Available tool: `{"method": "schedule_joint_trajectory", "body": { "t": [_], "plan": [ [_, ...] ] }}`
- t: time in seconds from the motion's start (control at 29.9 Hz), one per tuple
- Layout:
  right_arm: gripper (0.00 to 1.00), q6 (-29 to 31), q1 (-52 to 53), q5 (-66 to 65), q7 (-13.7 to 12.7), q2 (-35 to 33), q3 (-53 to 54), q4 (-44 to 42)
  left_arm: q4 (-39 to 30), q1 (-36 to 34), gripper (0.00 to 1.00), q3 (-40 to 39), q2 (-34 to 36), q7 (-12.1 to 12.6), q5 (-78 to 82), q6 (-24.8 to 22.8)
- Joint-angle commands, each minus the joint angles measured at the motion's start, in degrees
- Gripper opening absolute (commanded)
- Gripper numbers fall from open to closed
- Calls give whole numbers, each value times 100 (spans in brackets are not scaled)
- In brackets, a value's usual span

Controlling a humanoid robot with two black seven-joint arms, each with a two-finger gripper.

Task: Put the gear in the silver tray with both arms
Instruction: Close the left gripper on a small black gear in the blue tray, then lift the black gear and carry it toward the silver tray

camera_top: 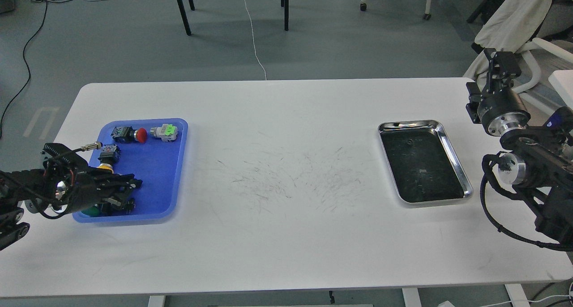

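Observation:
The silver tray (453,152) lies empty on the right of the white table. Several push-button switch parts lie in a blue plastic tray (156,172) on the left: a red-capped one (134,134), a green and grey one (164,131), a yellow-capped one (107,157) and a green-capped one (91,211) at the front. My left gripper (130,193) is low over the blue tray's front part, its fingers closing, beside the green-capped part. My right gripper (499,58) points up beyond the table's far right corner, away from the silver tray; its fingers cannot be told apart.
A small metal connector (89,146) on my left arm's cable shows at the blue tray's left rim. The table's middle (286,177) is scratched. A chair with a white cloth (515,16) stands behind my right arm. Table legs and cables are on the floor at the back.

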Motion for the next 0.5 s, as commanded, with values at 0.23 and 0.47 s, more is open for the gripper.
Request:
{"method": "schedule_joint_trajectory", "body": {
  "t": [0.23,0.47],
  "plan": [
    [96,-2,-20,-2,0,1,0,0,-399,-707,4,-42,337,-3,-151,-32],
    [96,-20,24,-2,0,10,0,0,-505,-1542,4,-24,-66,-3,-151,-119]
  ]
}}
